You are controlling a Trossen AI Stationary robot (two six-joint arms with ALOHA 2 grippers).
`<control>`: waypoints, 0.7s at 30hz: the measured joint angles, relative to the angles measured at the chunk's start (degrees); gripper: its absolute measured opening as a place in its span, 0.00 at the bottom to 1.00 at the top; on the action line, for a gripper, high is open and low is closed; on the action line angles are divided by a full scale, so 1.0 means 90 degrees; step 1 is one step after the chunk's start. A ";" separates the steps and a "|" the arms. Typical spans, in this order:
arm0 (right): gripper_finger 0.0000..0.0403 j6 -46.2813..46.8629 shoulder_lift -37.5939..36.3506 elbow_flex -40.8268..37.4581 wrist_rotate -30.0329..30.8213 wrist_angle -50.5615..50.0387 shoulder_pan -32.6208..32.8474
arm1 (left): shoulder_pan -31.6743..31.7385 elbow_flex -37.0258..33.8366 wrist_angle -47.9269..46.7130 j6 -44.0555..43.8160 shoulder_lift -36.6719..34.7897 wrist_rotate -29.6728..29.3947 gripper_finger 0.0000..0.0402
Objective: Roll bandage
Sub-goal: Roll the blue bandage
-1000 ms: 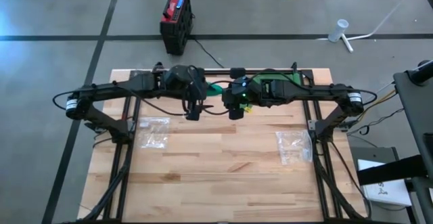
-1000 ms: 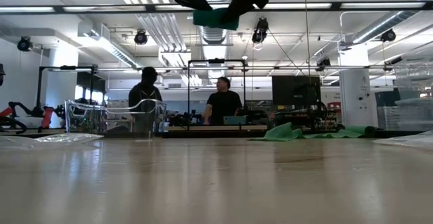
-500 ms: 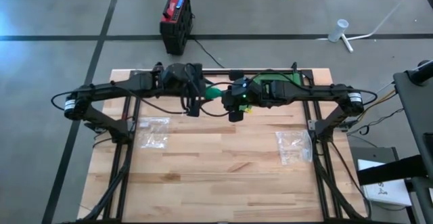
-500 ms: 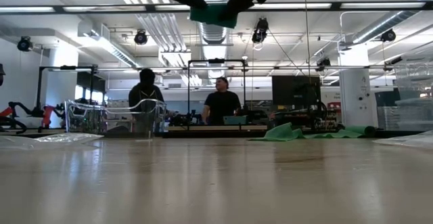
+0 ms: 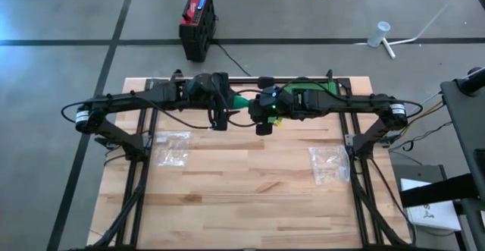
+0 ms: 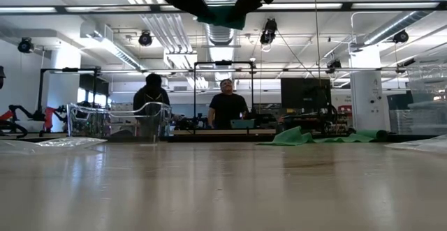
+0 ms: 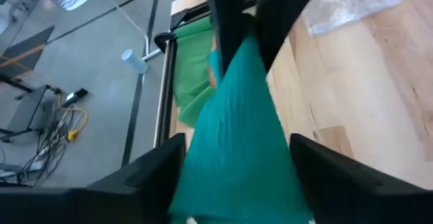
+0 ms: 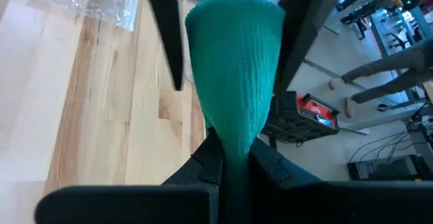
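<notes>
Above the far edge of the pale wooden table [image 5: 242, 183], the left gripper [image 5: 220, 119] holds its dark fingers spread either side of the green bandage [image 8: 233, 82] — a ribbed, crinkled strip, fanning wide. The right gripper [image 5: 261, 123] pinches its narrow end tight, held aloft between both arms.

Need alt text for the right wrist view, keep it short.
A green bandage fans out from where the right claw pinches it shut, stretched toward the left claw's fingers. Below lies the wooden table with a clear plastic bag on it; off the table's edge, a red and black box sits on the grey floor.
</notes>
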 joint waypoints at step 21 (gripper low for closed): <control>0.51 0.0162 0.0002 0.0415 -0.0088 -0.0691 0.0017 | 0.0005 0.0002 -0.0556 -0.0353 -0.0270 0.0799 0.04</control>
